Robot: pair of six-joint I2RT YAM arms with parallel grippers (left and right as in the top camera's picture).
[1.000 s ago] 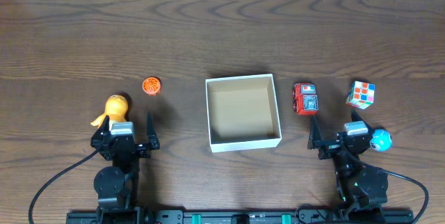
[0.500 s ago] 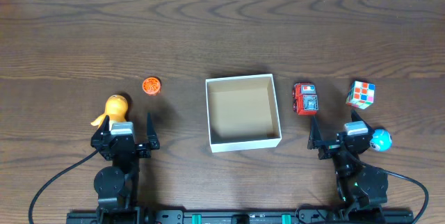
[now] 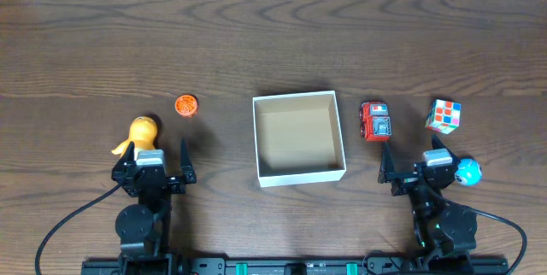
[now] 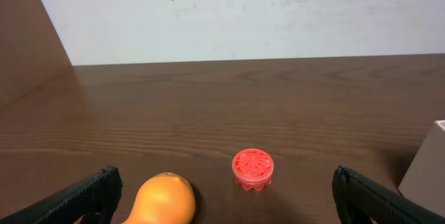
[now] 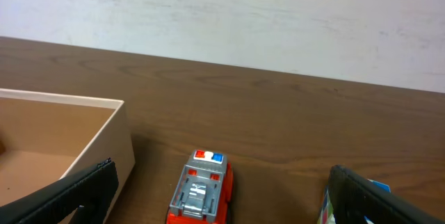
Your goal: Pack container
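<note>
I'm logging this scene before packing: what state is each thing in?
container: upright, open-topped, empty.
toy fire truck: on its wheels on the table, outside the container.
puzzle cube: scrambled, on the table.
blue ball: on the table, partly hidden.
red ridged disc: flat on the table.
orange toy: on the table, unheld.
left gripper: open, empty.
right gripper: open, empty.

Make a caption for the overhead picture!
Empty cardboard box sits between orange toy, red disc, fire truck, puzzle cube and blue ball.
</note>
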